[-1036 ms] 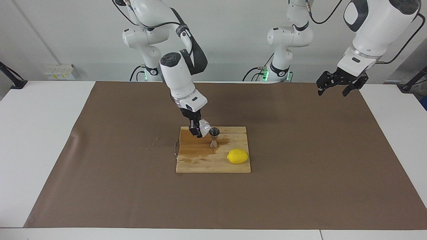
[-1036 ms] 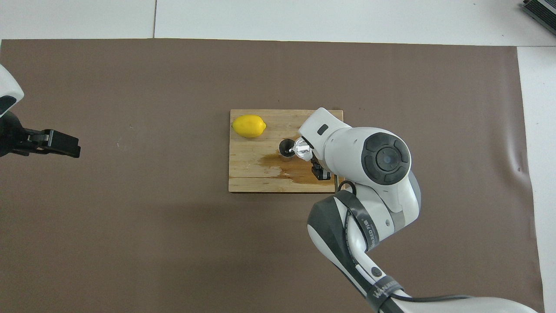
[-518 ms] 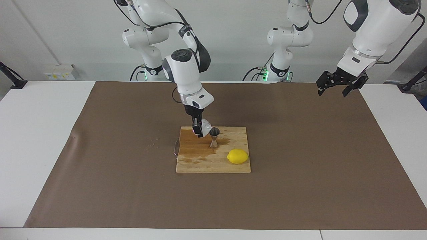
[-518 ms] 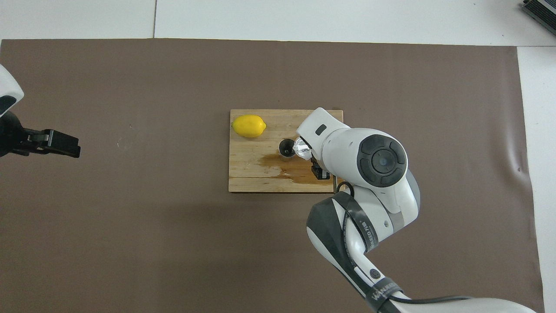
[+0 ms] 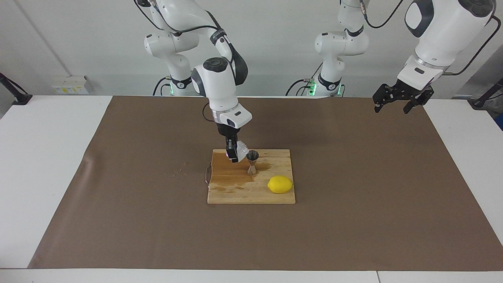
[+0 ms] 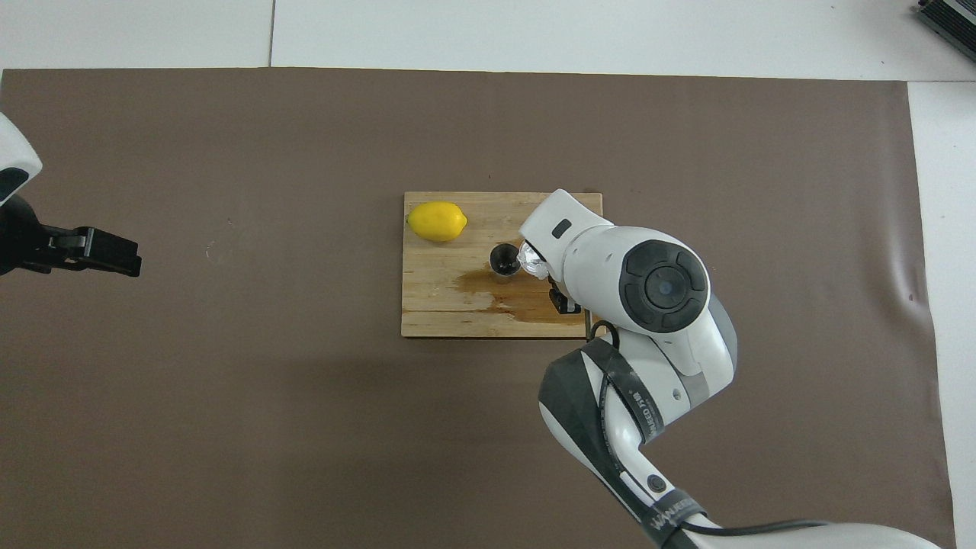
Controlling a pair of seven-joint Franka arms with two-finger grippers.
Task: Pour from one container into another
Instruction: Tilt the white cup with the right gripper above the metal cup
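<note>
Bright, even overhead light, soft faint shadows, everything sharply focused.

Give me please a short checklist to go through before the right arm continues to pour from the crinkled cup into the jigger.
1. Grasp: the right hand is shut on the crinkled cup, held in the air. Ok.
2. Cup position: tilted beside the jigger's rim, toward its mouth. Ok.
3. Jigger: upright on the cutting board. Ok.
4. Spill: a wet brown stain spreads on the board around the jigger's foot. Not ok.
5. Liquid left in the cup, level in the jigger: cannot tell.
6. Obstacles: the lemon lies apart from the jigger; the left hand waits over the left arm's end of the mat. Ok.
</note>
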